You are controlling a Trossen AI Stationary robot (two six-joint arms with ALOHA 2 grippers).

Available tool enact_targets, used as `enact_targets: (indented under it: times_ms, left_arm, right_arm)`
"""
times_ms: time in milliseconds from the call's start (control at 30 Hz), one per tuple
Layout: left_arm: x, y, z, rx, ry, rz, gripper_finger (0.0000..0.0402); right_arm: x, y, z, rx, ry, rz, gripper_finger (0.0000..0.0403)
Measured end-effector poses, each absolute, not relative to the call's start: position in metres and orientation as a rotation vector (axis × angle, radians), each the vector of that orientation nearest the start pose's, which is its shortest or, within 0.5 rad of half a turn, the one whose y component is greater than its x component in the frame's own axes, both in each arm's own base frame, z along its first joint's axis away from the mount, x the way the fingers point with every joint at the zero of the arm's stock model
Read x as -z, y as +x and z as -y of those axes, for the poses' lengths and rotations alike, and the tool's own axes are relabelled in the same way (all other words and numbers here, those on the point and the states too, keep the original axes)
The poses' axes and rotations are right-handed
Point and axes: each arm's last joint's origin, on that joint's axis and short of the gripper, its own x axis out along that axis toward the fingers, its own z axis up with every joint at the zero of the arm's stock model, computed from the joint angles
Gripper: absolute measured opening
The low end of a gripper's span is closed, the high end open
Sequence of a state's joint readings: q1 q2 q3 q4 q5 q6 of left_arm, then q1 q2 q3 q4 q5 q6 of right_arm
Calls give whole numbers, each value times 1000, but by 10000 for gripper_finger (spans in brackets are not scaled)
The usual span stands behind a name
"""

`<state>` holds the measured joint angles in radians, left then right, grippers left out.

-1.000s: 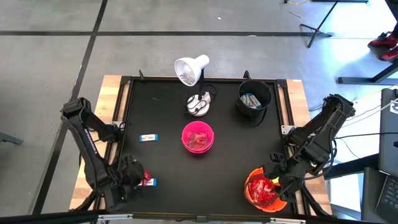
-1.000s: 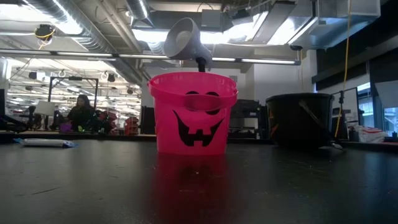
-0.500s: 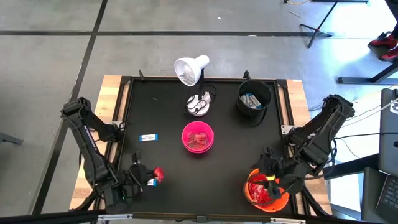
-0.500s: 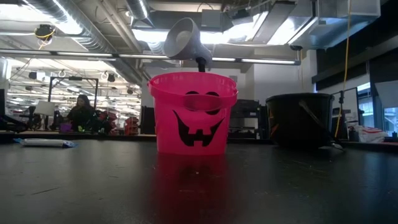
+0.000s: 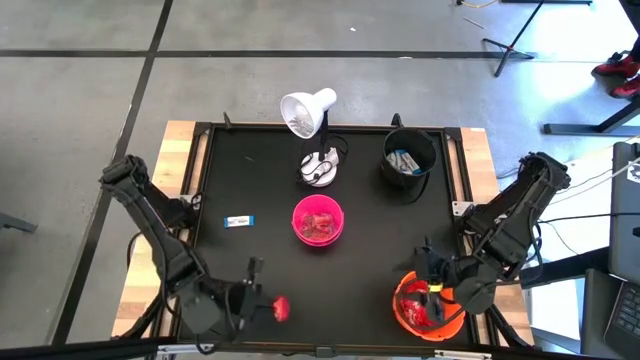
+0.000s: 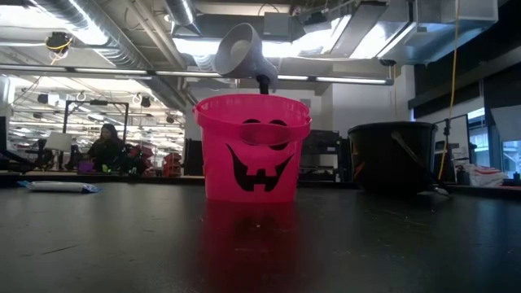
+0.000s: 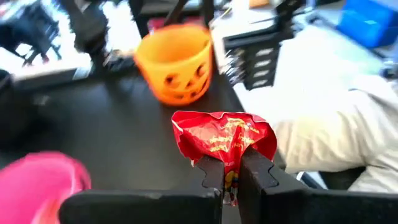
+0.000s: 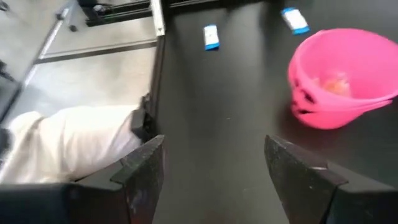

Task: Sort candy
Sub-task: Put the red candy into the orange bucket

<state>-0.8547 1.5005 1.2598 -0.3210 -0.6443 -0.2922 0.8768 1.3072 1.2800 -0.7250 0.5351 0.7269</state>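
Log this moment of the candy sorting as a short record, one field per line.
left gripper: shut on a red candy packet, near the table's front edge
right gripper: open, empty, over the orange bucket
pink bucket: mid-table, red candy inside
black bucket: back right, white-and-blue bars inside
loose candy: one white-and-blue bar left of the pink bucket
desk lamp: behind the pink bucket

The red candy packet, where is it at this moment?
The red candy packet is pinched in the left gripper. In the high view it sits at the table's near left edge, below the pink bucket.
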Motion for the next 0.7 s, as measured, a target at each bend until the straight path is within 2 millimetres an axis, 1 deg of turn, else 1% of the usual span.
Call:
enact_targets:
  times_ms: [133,200,300,400,533,600,700]
  left_arm:
    - [-330,238,228,197,138,-378,9]
    - [-335,240,221,187,157,-360,9]
    - [-342,246,208,157,178,-339,9]
    - [-348,254,192,107,171,-324,9]
    - [-350,268,169,19,151,-320,9]
    - [-350,274,159,-17,142,-324,9]
    - [-351,281,147,-51,119,-322,9]
  right_arm:
    - [-346,182,-191,9,136,-599,266]
    - [-345,185,-189,79,111,-560,266]
    - [-346,195,-181,184,101,-496,266]
    - [-345,211,-175,267,73,-441,266]
    - [-342,241,-171,283,-9,-396,266]
    - [-339,257,-172,242,-64,-384,266]
    - [-335,277,-176,135,-129,-363,266]
